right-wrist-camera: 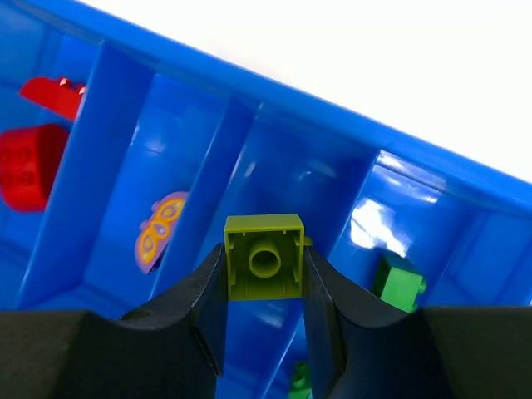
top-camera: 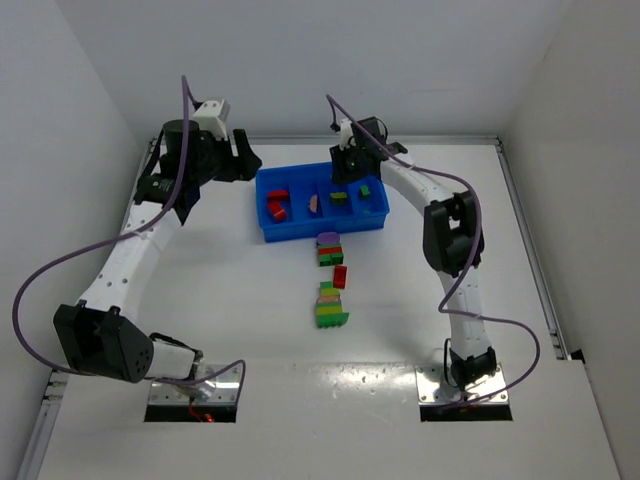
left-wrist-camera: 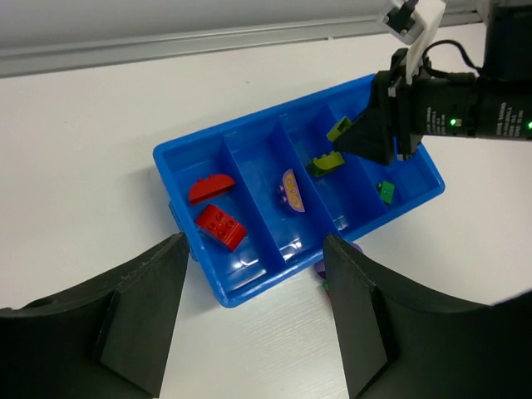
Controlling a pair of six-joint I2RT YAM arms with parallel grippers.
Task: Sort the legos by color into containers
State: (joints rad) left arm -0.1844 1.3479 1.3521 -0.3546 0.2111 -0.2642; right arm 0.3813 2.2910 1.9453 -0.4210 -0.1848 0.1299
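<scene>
The blue tray (top-camera: 300, 235) lies at the back middle of the table. Its left compartment holds two red bricks (top-camera: 277, 204), the second a purple-pink piece (top-camera: 315, 203), the third a green and yellow-green brick (top-camera: 341, 198), the fourth two green bricks (top-camera: 365, 190). My right gripper (top-camera: 347, 165) is shut on a yellow-green brick (right-wrist-camera: 264, 268) and holds it above the third compartment. My left gripper (top-camera: 245, 160) is open and empty, hovering off the tray's left end (left-wrist-camera: 253, 241). Loose bricks lie in front of the tray: a purple-topped stack (top-camera: 329, 247), a red brick (top-camera: 340, 276), a mixed stack (top-camera: 329, 305).
White walls close in the table at the left, back and right. The loose bricks run in a line toward the near edge between the two arm bases (top-camera: 195, 385) (top-camera: 465, 385). Purple cables (top-camera: 40, 275) loop off both arms.
</scene>
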